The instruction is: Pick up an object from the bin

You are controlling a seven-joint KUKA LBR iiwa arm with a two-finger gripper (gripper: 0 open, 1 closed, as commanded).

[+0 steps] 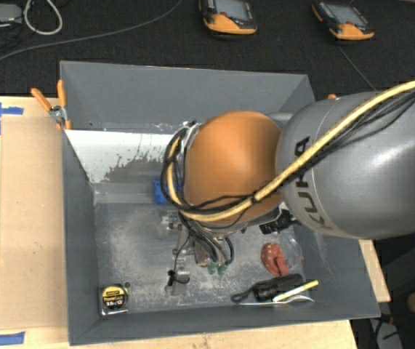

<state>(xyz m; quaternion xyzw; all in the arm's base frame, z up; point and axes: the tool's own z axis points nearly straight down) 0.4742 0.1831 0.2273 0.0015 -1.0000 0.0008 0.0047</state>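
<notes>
My gripper [179, 270] hangs below the orange wrist cover, low over the middle of the bin floor. No loose thing shows directly under it. The small green pieces just to the right are its own fingertips. Further right rests a red crumpled object [274, 259]. In front of that lies a black tool with a pale yellow strip [276, 291]. A yellow and black tape measure [114, 297] sits at the front left, well apart from the gripper.
A blue object [160, 190] peeks out at the back of the floor, half hidden by the wrist cover. The arm and its cables cover the bin's right rear. Bare floor lies to the gripper's left.
</notes>
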